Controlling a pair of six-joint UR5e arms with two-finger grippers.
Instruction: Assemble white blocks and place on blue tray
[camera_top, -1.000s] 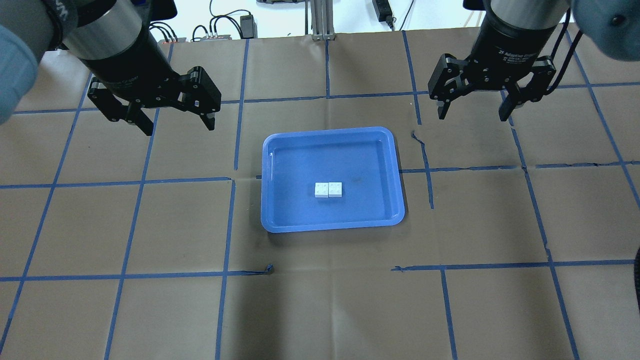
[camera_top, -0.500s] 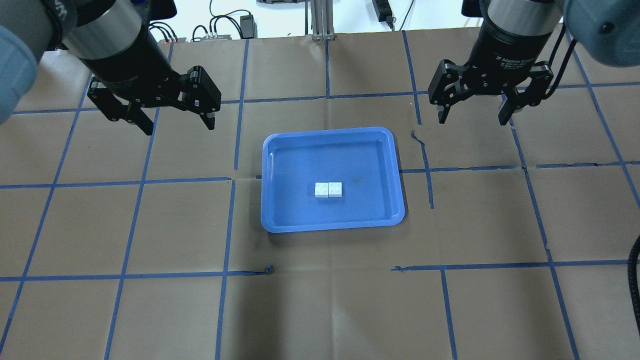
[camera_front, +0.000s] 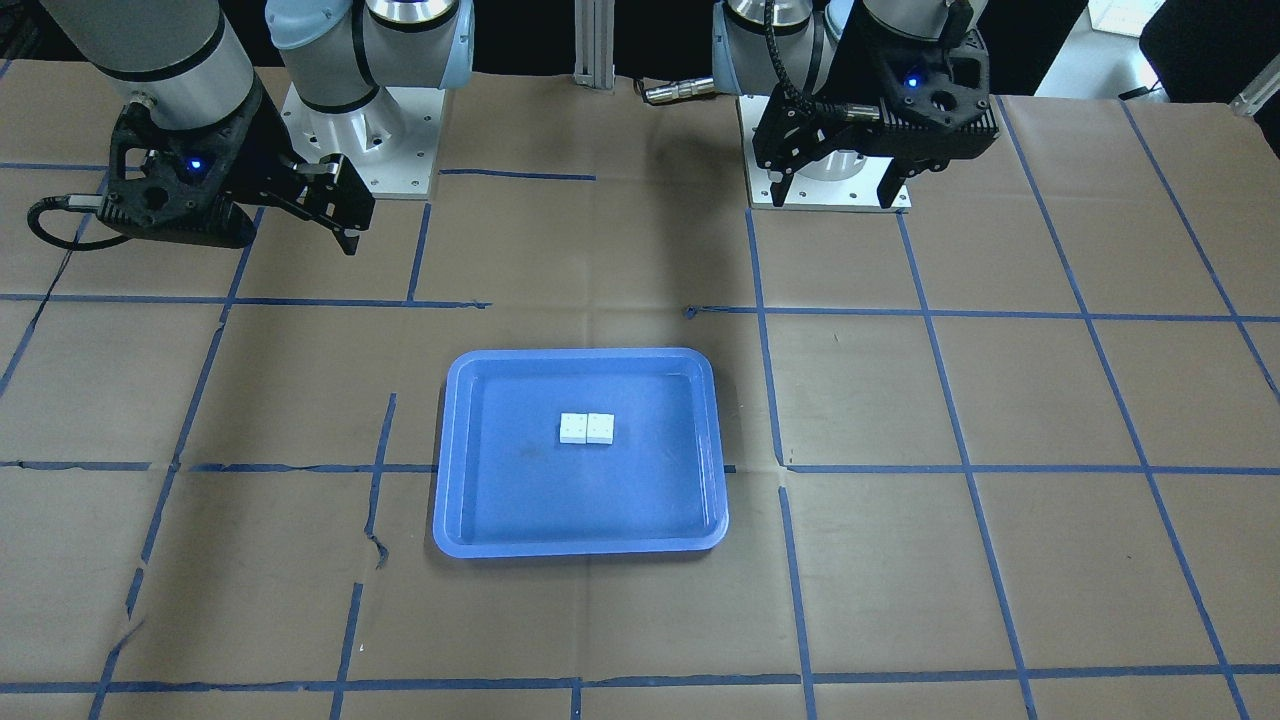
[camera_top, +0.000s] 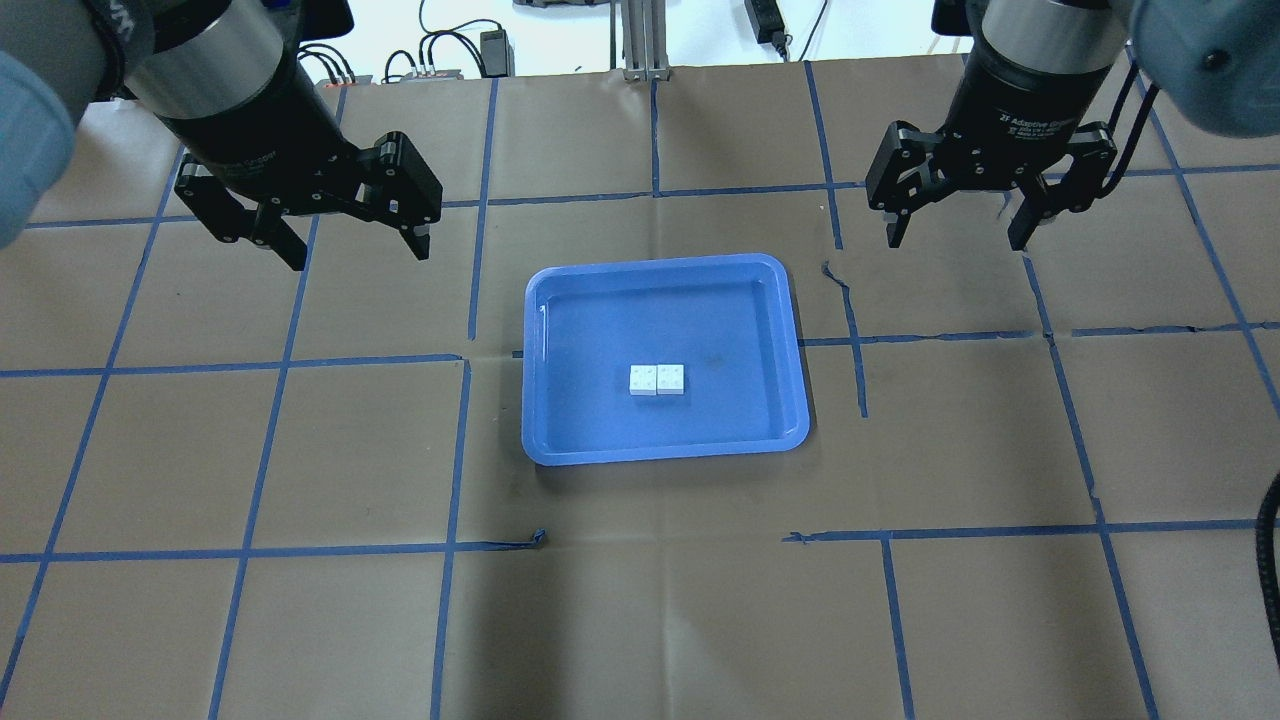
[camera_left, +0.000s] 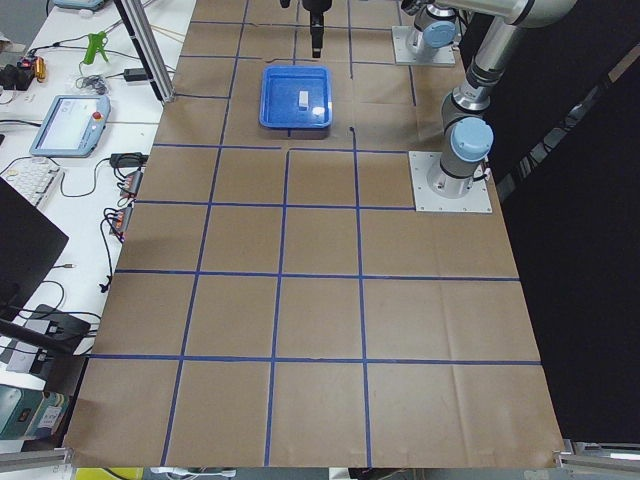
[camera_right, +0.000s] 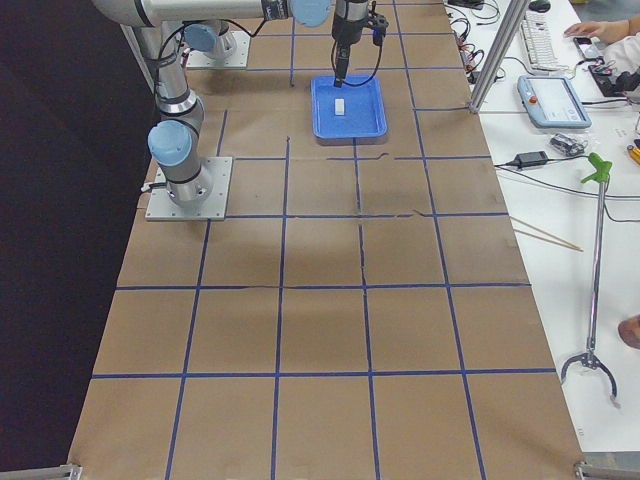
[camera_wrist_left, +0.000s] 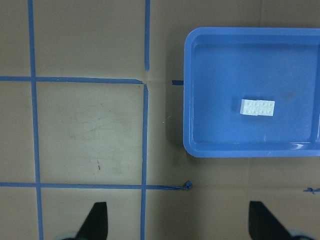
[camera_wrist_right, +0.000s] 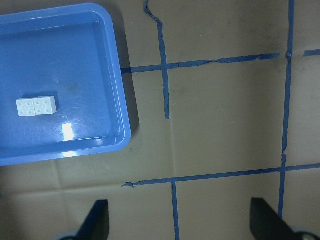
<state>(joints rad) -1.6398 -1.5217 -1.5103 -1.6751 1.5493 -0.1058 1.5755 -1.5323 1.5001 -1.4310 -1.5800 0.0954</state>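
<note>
The two white blocks (camera_top: 657, 380) lie side by side, touching, studs up, near the middle of the blue tray (camera_top: 600, 300). They also show in the front view (camera_front: 587, 428), the left wrist view (camera_wrist_left: 257, 107) and the right wrist view (camera_wrist_right: 36, 106). My left gripper (camera_top: 360, 255) is open and empty, raised above the table beyond the tray's left corner. My right gripper (camera_top: 953, 240) is open and empty, raised beyond the tray's right corner. Both grippers are well apart from the tray (camera_front: 520, 490).
The table is covered in brown paper (camera_top: 640, 620) with a blue tape grid. The two arm bases (camera_front: 830, 170) stand at the robot's edge. Cables and a power brick (camera_top: 495, 45) lie off the table's far edge.
My right gripper has shifted slightly to the right and stays open. The left gripper, the blocks and the tray have not moved.
</note>
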